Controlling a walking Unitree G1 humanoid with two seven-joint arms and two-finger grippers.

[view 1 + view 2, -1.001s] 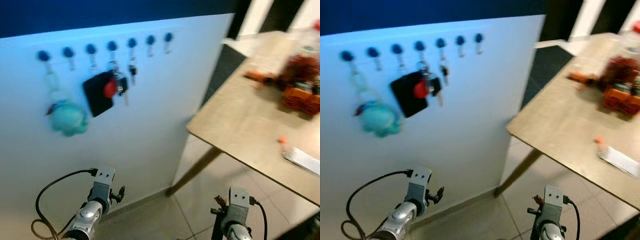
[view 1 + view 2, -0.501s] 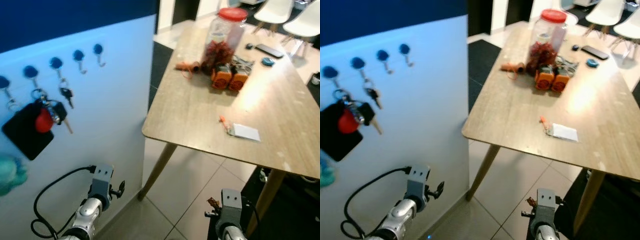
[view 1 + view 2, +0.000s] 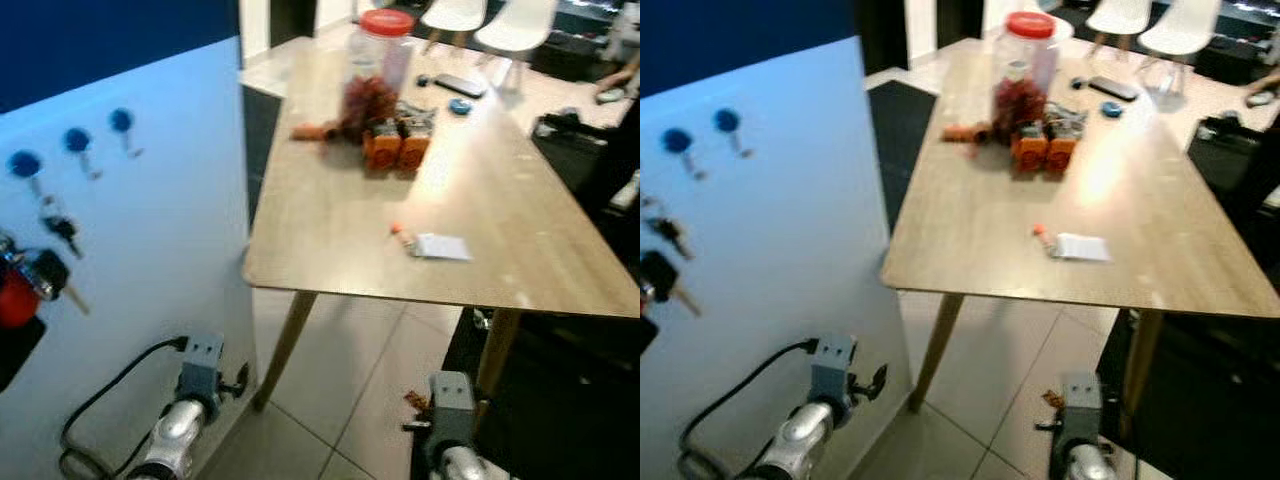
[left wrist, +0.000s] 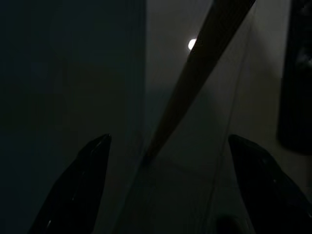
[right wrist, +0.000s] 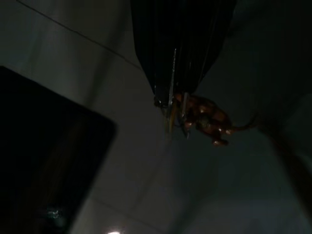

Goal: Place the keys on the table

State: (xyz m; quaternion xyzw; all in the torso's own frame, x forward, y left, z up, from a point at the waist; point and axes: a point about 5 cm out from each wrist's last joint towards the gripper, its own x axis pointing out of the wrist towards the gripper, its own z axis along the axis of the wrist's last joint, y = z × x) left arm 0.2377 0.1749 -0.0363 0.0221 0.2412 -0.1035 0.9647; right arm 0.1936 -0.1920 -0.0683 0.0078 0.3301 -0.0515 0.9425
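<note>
In the right wrist view my right gripper (image 5: 173,100) is shut on a bunch of keys (image 5: 171,117), with a brown-orange keychain (image 5: 207,118) dangling beside them over the tiled floor. From the head, the right arm (image 3: 450,405) hangs low in front of the wooden table (image 3: 330,230), and the keychain (image 3: 413,400) peeks out at its wrist. The left arm (image 3: 198,375) hangs by the white board. My left gripper (image 4: 169,141) is open with nothing between its fingers, facing a table leg (image 4: 195,83).
A red-lidded jar (image 3: 377,70), orange boxes (image 3: 392,148), a white card (image 3: 440,247) and a remote (image 3: 460,85) lie on the table. The white board (image 3: 160,200) at left carries blue hooks and other keys (image 3: 55,232). Something black (image 3: 570,350) stands under the table's right side.
The camera has swung to the right: the board slid off to the left and the table came to the middle. Both arms hang as before.
</note>
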